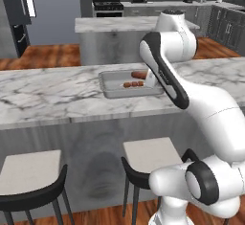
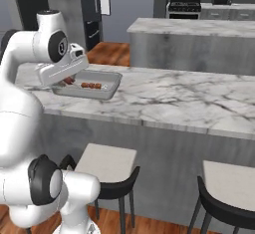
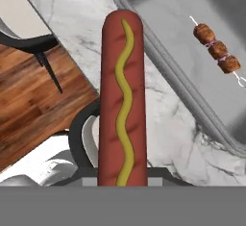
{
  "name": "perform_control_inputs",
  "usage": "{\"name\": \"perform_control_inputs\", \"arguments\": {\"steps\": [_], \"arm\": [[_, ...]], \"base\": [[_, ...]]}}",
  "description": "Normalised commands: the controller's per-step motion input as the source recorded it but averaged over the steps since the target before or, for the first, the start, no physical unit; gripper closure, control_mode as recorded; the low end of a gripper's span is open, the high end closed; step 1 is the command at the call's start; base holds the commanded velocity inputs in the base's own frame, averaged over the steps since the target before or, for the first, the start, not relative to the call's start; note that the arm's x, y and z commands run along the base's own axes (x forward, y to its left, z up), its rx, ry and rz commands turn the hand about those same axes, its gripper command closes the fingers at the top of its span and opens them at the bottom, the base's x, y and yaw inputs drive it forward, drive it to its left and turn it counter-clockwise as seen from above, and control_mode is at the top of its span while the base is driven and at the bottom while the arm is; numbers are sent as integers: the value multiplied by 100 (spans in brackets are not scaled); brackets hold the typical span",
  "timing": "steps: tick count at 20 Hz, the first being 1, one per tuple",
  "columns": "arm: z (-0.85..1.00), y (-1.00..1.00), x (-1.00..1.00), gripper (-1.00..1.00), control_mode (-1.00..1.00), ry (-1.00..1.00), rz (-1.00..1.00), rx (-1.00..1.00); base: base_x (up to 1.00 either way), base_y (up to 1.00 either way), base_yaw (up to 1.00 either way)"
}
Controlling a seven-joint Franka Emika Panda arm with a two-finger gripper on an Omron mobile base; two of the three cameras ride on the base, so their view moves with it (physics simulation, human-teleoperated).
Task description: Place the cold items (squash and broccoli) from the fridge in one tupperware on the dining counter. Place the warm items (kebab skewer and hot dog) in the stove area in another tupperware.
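In the left base view, the grey tupperware [image 1: 115, 91] sat on the marble dining counter [image 1: 48, 97], the kebab skewer [image 1: 132, 84] inside it and the hot dog [image 1: 139, 75] at one o'clock of the skewer, beside the arm. In the right base view, the gripper [image 2: 68, 81] hung over the tray's nine o'clock end, the skewer toward three o'clock. In the hand view, the jaws pinched the hot dog upright at centre; the tray and skewer lay at two o'clock.
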Motion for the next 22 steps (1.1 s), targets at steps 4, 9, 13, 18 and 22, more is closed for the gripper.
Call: {"name": "perform_control_inputs", "arguments": {"steps": [4, 9, 13, 18, 22], "arm": [[-44, 1, 85, 100, -100, 15, 4, -1], [-39, 2, 84, 100, -100, 12, 4, 0], [-23, 5, 79, 100, -100, 11, 2, 0], [-26, 7, 57, 100, -100, 6, 0, 0], [-35, 9, 28, 100, -100, 1, 0, -1]], "base": [[0, 0, 0], [0, 0, 0], [0, 0, 0], [0, 0, 0], [0, 0, 0]]}}
